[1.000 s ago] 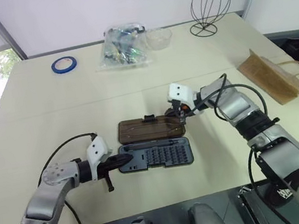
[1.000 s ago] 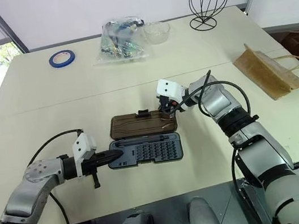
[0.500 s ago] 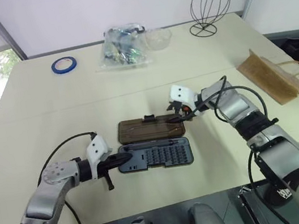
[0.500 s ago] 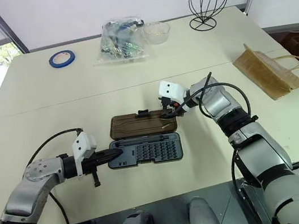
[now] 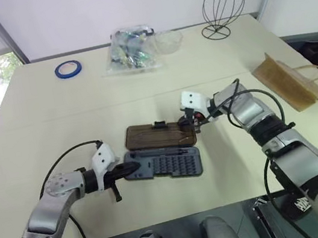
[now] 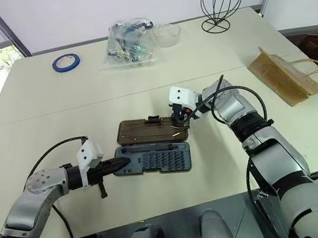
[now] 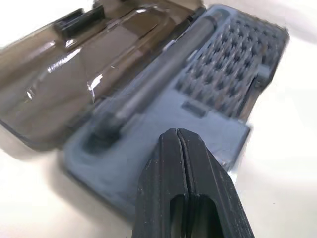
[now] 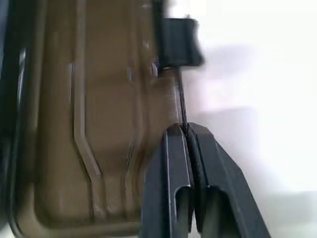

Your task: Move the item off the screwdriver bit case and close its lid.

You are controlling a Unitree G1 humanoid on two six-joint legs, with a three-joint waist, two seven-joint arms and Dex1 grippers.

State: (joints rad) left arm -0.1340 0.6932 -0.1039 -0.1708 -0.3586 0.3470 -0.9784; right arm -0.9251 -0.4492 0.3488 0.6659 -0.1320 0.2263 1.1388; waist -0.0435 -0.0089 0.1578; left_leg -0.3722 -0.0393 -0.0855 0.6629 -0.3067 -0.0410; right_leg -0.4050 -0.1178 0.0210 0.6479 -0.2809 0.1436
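Lid edge pinched

The right gripper (image 6: 179, 119) now has its jaws shut on the lid (image 6: 148, 130), skewing the screwdriver bit case (image 6: 152, 159); left gripper (image 6: 118, 164) jaws shut on its end. The item (image 6: 284, 81) lies well apart on the desk (image 6: 56, 124).

both arms reach inward, left claw (image 7: 177, 144) and right claw (image 8: 187, 136) closed.

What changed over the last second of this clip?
The right pincer has shut on the far right edge of the lid. The screwdriver bit case has skewed slightly. The left pincer stays shut, pressing the tray's left end; the paper bag lies unmoved at the right.
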